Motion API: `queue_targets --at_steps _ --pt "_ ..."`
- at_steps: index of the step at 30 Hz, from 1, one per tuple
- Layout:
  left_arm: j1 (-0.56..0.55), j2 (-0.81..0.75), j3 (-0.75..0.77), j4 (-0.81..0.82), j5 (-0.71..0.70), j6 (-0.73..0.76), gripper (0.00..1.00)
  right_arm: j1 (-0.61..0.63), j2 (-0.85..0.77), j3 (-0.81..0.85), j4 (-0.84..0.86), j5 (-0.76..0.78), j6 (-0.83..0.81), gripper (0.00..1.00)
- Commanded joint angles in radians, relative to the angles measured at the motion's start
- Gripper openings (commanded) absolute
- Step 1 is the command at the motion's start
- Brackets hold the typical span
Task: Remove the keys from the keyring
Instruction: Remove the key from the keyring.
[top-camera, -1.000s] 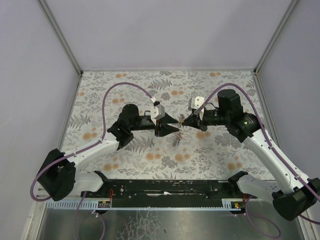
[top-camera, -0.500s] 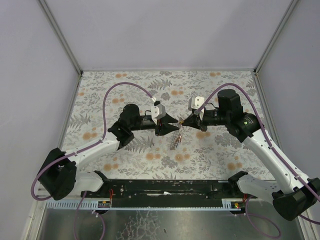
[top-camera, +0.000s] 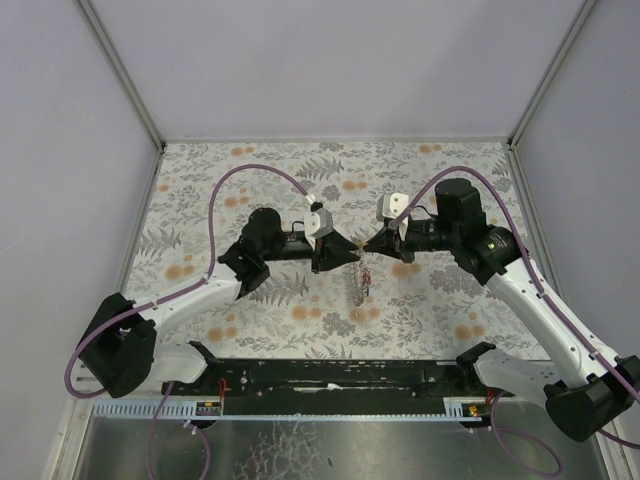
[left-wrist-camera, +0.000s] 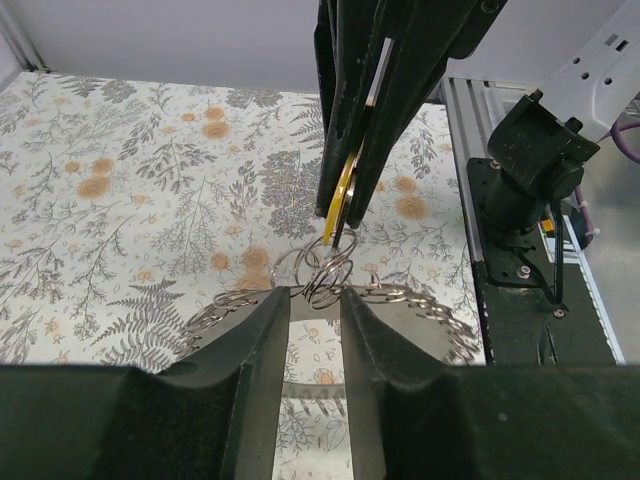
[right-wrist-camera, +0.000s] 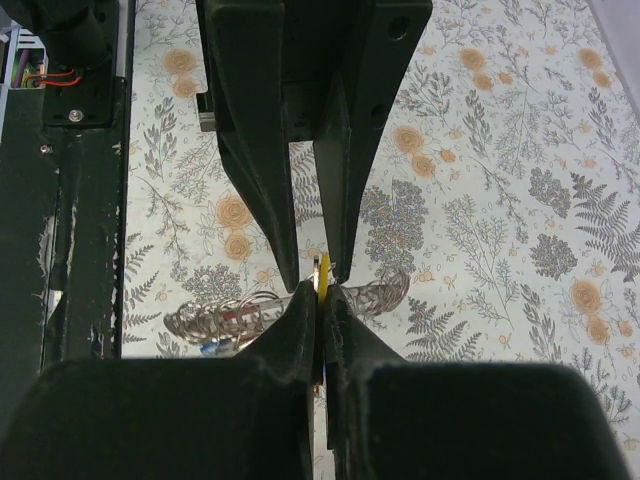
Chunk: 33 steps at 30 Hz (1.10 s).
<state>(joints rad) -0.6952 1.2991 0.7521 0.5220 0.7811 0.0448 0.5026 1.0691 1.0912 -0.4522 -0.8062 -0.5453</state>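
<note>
The floral-print tabletop (top-camera: 200, 180) fills the floor of the white-walled cell. The left arm (top-camera: 200, 295) and right arm (top-camera: 520, 290) reach inward above it and meet tip to tip over its middle. The left claw (top-camera: 347, 253) is still part open at the keyring (left-wrist-camera: 420, 300). The ring sits crosswise at its fingertips, raised off the tabletop, with its coiled edge showing on both sides of the fingers. The right claw (top-camera: 368, 243) is pinched tight on the yellow key (right-wrist-camera: 323, 272), held edge-on just beyond the ring. Small wire loops (left-wrist-camera: 325, 272) link that key to the ring. The other keys (top-camera: 361, 285) dangle below the two claws, too small to tell apart.
</note>
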Motion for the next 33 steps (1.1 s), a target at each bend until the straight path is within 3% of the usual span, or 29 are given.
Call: queue_targets --at_steps 1,23,29,33 --pt "-0.014 0.015 0.036 0.054 0.026 -0.028 0.25 -0.005 -0.006 0.04 0.049 -0.041 0.004 0.0" --pt "-0.021 -0.009 0.027 0.085 0.02 -0.068 0.14 -0.003 -0.002 0.024 0.043 0.008 -0.012 0.0" --pt "-0.021 -0.031 0.007 0.104 -0.014 -0.068 0.24 -0.005 -0.004 0.026 0.037 -0.009 -0.016 0.0" --pt "-0.021 -0.025 0.015 0.11 -0.005 -0.068 0.25 -0.003 -0.002 0.028 0.038 -0.023 -0.014 0.0"
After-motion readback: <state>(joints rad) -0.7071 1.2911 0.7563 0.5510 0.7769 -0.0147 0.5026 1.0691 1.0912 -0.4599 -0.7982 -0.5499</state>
